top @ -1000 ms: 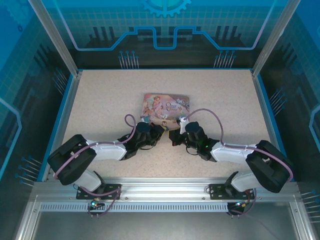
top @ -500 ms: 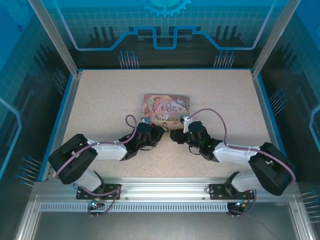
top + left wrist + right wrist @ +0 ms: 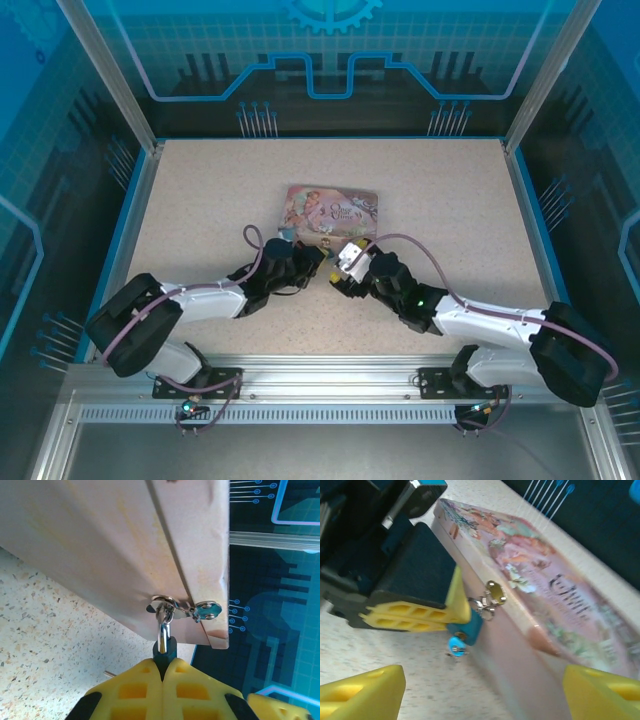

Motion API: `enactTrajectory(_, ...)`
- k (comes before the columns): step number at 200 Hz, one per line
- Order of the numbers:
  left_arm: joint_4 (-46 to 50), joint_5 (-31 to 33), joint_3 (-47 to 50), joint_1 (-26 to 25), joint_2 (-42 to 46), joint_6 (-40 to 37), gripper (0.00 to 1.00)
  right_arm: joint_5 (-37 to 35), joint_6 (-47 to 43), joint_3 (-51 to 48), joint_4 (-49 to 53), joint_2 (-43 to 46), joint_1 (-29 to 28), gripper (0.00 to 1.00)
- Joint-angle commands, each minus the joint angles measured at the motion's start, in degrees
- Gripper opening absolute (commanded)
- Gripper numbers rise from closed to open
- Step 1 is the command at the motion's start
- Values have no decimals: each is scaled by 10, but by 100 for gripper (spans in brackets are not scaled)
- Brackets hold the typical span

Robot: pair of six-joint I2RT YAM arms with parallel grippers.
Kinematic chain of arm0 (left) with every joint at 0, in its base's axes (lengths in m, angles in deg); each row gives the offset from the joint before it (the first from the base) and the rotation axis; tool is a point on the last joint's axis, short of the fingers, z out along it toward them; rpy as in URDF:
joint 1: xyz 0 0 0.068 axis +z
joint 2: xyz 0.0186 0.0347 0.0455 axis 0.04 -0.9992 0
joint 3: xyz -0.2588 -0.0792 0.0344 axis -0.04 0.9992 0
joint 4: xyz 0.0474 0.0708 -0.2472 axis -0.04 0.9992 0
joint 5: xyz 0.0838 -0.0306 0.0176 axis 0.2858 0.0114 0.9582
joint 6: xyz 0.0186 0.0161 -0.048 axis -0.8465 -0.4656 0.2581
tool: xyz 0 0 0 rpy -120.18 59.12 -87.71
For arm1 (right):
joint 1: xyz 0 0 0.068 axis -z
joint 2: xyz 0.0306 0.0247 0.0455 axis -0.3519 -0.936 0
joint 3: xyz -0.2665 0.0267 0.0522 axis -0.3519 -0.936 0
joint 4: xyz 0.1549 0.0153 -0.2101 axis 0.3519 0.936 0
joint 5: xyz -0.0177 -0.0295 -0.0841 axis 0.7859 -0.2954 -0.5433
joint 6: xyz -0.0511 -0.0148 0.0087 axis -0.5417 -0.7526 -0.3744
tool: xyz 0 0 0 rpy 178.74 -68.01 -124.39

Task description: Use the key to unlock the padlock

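Observation:
In the left wrist view my left gripper point(image 3: 167, 667) is shut on the teal body of the padlock point(image 3: 165, 652). Its silvery shackle point(image 3: 163, 629) runs through the hasp on the front of the pink box point(image 3: 125, 545). In the right wrist view the padlock point(image 3: 470, 625) hangs at the box's front wall, pinched by the left gripper's yellow fingers point(image 3: 415, 615). The key point(image 3: 455, 646) has a light-blue head and sticks out of the padlock's lower end. My right gripper point(image 3: 480, 695) is open a short way back from the key, touching nothing. From above, the left gripper point(image 3: 303, 262) and right gripper point(image 3: 343, 264) face each other.
The pink illustrated tin box point(image 3: 332, 212) lies flat mid-table, its front edge toward the arms. The speckled tabletop point(image 3: 200, 200) is bounded by blue rails point(image 3: 130, 230) and see-through walls. An aluminium frame point(image 3: 330, 380) runs along the near edge.
My right gripper has opened off the key, which stays in the padlock. The right arm has stretched out higher and longer. The left gripper keeps its grip, shifted slightly left.

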Motion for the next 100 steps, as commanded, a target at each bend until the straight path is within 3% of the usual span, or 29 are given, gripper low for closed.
enactTrajectory(1, -6, -24, -8, 16, 35, -22, 0, -111, -144, 22, 9, -3, -21, 82)
enactTrajectory(31, 11, -48, -11, 33, 49, -29, 0, -192, -214, 17, -24, -48, -64, 79)
enactTrajectory(63, 10, -61, -13, 40, 50, -29, 0, -210, -254, 32, -53, -101, -78, 74)
enactTrajectory(100, 4, -65, -11, 42, 49, -26, 0, -173, -269, 42, -75, -103, -71, 67)
